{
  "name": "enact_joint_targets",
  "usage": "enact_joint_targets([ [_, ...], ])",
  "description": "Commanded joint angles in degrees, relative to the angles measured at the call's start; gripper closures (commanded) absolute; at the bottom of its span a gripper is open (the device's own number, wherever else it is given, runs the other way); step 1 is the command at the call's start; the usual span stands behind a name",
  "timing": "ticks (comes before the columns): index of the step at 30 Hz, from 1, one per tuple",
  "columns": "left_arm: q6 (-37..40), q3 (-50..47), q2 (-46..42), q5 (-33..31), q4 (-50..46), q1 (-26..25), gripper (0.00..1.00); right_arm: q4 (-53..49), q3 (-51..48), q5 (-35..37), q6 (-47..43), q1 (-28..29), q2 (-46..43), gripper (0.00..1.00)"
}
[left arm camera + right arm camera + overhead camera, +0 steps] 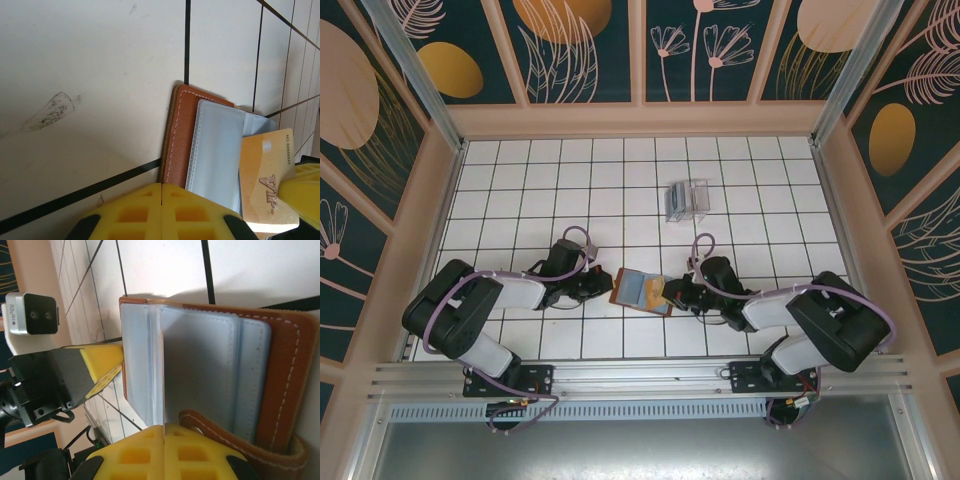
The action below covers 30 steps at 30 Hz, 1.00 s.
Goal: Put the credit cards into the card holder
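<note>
So here's where I'm at. The card holder (638, 290) is lying open on the white tiled table (520, 180), right between my two claws, at the near side close to my bases. Brown leather-look cover down, greyish clear sleeves facing up.

My left claw (603, 287) sits on the left edge of it. On the left wrist cam the yellow pads (125, 215) are pressed together with just a seam between them, and the holder's stitched brown cover (180, 140) runs straight up to that seam. I honestly can't tell if the cover is nipped in there or just butted against the pads.

My right claw (675, 293) is on the opposite edge. On its cam the jaws are closed tight on a gold VIP card, which shows edge-on as a thin line and disappears into the seam. The brown strap (225, 432) curls just beside my pads there.

The gold VIP card (267, 185) is over the sleeves on the right claw's side, held in that claw's yellow fingers (302, 182). I can't tell whether it's in a pocket or only held above it.

The clear plastic box (686, 200) sits further back on the tiles, well apart from all this.
</note>
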Motion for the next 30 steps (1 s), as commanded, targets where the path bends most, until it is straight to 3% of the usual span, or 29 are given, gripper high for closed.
enact_joint_targets([
  [1,0.45,0.06,1.74,-1.8,-2.15,-0.25,0.93,2.56,-1.85,0.92,-1.63,0.33,-4.1,1.0],
  [30,0.56,0.35,2.05,-1.31,-2.11,-0.25,0.93,3.68,4.18,-3.61,-2.56,0.7,9.74,1.0],
])
